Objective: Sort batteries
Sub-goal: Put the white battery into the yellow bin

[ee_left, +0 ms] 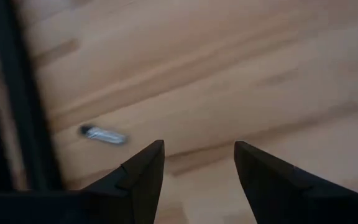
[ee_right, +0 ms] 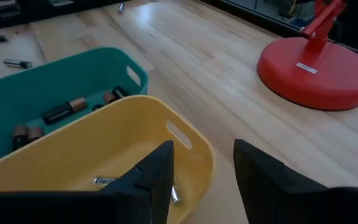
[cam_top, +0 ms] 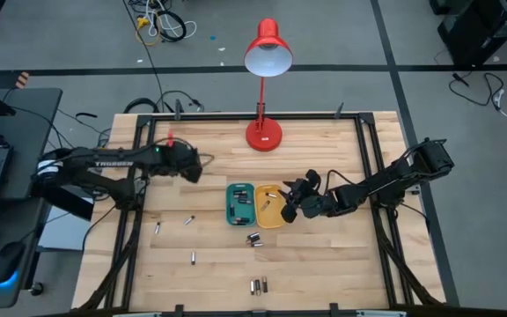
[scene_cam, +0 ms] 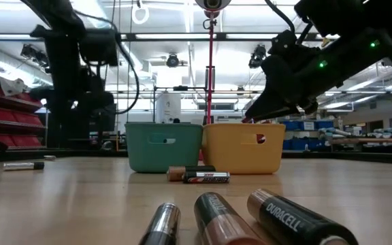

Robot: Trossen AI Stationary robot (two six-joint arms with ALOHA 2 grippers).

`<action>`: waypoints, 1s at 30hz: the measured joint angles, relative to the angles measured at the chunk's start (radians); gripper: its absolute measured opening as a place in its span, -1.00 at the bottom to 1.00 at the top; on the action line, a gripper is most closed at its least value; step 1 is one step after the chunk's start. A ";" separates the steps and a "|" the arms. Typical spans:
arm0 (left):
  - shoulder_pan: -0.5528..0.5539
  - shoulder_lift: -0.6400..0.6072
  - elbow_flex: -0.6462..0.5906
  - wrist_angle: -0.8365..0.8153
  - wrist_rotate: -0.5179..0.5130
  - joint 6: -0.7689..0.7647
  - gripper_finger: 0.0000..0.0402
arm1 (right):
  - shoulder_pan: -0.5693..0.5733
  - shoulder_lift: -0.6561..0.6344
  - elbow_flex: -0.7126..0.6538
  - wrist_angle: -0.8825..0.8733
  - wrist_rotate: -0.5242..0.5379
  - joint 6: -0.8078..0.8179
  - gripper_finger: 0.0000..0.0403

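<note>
Batteries lie scattered on the wooden table: two at the left (cam_top: 157,227) (cam_top: 188,220), one further toward the near edge (cam_top: 194,257), a pair before the trays (cam_top: 254,238), and a group by the near edge (cam_top: 258,284). The green tray (cam_top: 239,202) holds several batteries (ee_right: 64,112). The yellow tray (cam_top: 269,206) holds two silvery ones (ee_right: 104,182). My right gripper (ee_right: 201,146) hovers open over the yellow tray's right rim, with nothing between its fingers. My left gripper (ee_left: 199,146) stands open above bare table at the far left (cam_top: 192,165), with one battery (ee_left: 103,134) lying ahead of it.
A red desk lamp stands with its base (cam_top: 263,135) at the table's far middle, close behind the trays. A black frame rail (cam_top: 236,117) runs around the table. Bare wood lies between the left batteries and the green tray.
</note>
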 joint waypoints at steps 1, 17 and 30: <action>0.031 0.008 0.000 -0.013 -0.001 -0.023 0.05 | 0.000 0.000 0.000 -0.001 -0.002 0.000 -0.25; 0.117 0.031 -0.007 0.013 -0.126 -0.694 0.05 | -0.003 0.000 0.000 -0.010 -0.003 -0.086 -0.27; 0.119 0.118 -0.007 -0.092 -0.146 -1.108 0.05 | -0.003 0.000 -0.036 -0.025 -0.013 -0.071 -0.30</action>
